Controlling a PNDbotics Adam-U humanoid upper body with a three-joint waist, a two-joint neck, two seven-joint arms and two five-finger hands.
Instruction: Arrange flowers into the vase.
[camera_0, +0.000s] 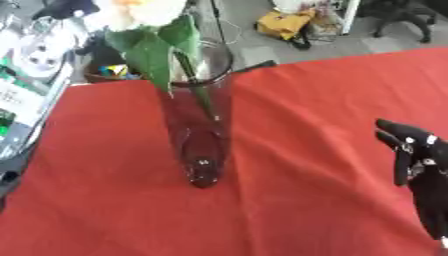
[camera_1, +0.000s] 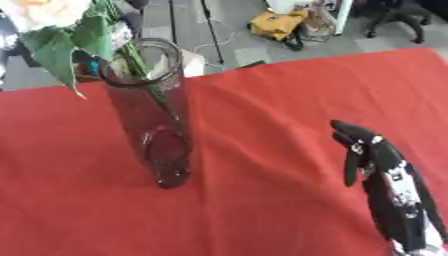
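A tall clear glass vase (camera_0: 199, 125) stands on the red tablecloth (camera_0: 297, 115), left of centre. A pale cream flower (camera_0: 144, 11) with broad green leaves (camera_0: 157, 47) sits in it, its stem running down inside the glass and its head leaning over the rim to the upper left. My right hand (camera_1: 376, 160) hovers at the lower right with straight fingers pointing up, well apart from the vase and holding nothing. My left hand shows partly at the upper left, behind the flower.
The cloth's far edge runs along the top. Beyond it lie a grey floor, a yellow bag (camera_0: 284, 22) and black chair legs (camera_0: 402, 20). My left arm, with its bare electronics, reaches in on the left.
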